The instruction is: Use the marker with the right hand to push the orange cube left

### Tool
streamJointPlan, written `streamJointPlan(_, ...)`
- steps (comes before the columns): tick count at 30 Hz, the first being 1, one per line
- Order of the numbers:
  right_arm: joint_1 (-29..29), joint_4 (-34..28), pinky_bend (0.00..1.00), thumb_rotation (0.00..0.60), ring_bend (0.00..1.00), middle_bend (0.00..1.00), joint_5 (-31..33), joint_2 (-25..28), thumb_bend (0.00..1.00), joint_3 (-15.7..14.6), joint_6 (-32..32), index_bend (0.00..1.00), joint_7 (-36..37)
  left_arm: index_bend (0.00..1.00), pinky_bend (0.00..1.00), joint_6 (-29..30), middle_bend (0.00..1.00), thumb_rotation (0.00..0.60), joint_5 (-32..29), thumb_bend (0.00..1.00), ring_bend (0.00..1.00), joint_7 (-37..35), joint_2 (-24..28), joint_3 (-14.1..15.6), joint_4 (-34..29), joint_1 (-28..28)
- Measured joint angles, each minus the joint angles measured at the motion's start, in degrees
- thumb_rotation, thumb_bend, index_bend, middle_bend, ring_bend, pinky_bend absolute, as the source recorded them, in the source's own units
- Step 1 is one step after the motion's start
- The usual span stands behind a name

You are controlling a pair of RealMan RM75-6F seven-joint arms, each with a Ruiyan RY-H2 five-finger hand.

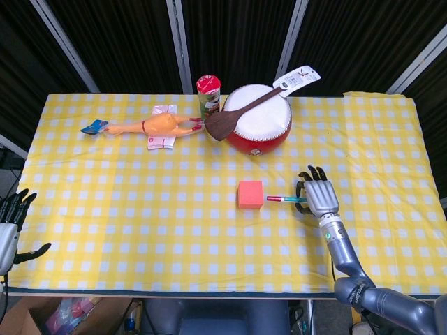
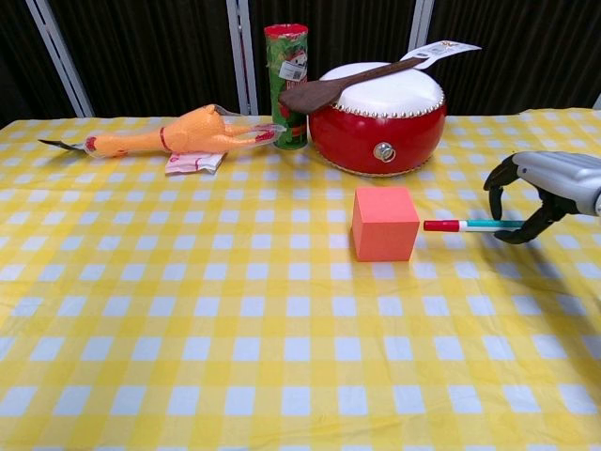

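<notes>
At head view's edge, left hand (image 1: 8,223) idle

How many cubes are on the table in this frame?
1: the orange cube sits mid-table, just left of the marker tip held by the right hand. None appears hidden.

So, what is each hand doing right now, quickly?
Right hand: holding the marker, its red tip just beside the orange cube.
Left hand: open, holding nothing, at the table edge.
</notes>
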Motion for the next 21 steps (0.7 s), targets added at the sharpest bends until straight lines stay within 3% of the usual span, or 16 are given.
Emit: streamJointPlan(21, 4.08, -0.85, 0.00, 0.600, 0.01, 0.25, 1.32, -5.81, 0.54, 0.97, 0.85, 0.69, -5.69, 0.00, 0.00, -0.45, 0.00, 0.600, 0.40, 0.00, 0.00, -1.76, 0.74, 0.35, -0.21, -0.10)
